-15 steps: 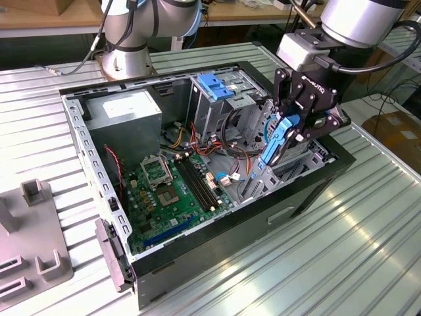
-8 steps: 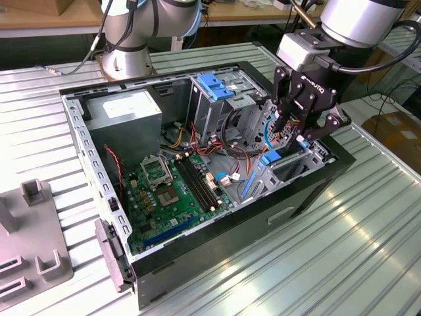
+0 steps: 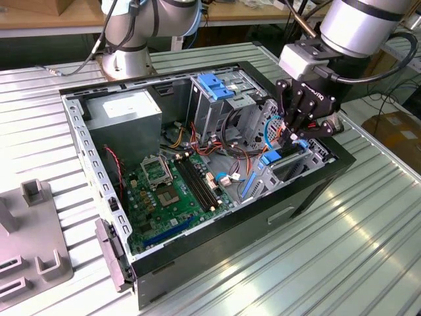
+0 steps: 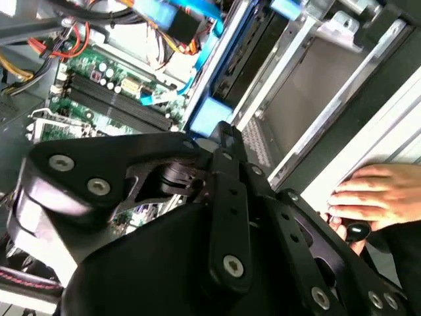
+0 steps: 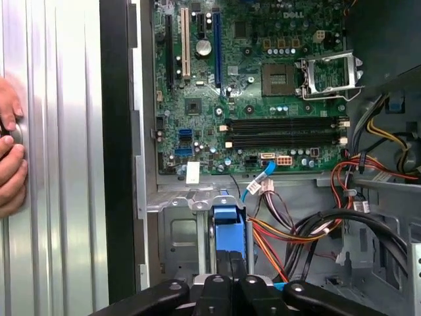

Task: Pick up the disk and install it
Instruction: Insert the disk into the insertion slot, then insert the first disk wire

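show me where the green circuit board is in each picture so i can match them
Exterior view: circuit board inside the case, beside the grey power box.
Second wrist view: circuit board beside red and yellow wires.
First wrist view: circuit board along the case's black side wall.
Shared landmark: its long black memory slots.

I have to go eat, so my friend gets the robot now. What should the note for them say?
Gripper: jaws shut, tips at the blue end of the disk; touching or not, unclear.
Disk: on edge in the metal cage inside the computer case.
Done: disk picked up and put into the cage.
Left: cannot tell if it is fully in.
A person's hand rests on the table beside the case.
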Controlling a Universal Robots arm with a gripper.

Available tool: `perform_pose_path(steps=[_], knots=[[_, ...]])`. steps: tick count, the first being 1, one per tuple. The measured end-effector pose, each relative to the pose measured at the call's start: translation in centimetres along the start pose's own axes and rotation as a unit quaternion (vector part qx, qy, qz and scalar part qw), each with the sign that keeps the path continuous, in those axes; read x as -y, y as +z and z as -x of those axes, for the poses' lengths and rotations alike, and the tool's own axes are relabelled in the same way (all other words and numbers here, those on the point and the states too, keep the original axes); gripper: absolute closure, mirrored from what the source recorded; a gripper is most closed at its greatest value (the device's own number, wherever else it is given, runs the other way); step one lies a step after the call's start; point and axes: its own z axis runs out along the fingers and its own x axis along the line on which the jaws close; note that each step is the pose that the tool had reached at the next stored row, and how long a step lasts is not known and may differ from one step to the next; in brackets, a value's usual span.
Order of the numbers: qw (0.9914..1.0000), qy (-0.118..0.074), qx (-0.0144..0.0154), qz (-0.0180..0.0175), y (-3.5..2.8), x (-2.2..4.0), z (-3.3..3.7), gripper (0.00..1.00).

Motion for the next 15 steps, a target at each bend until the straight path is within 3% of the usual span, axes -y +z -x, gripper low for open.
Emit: perform_pose_path(steps=[3, 15], knots=[[1.00000, 0.000, -0.0006, 0.0000, 0.50, 0.98, -0.05, 0.90], [1.00000, 0.000, -0.0009, 0.0000, 0.63, 0.99, -0.05, 0.90]])
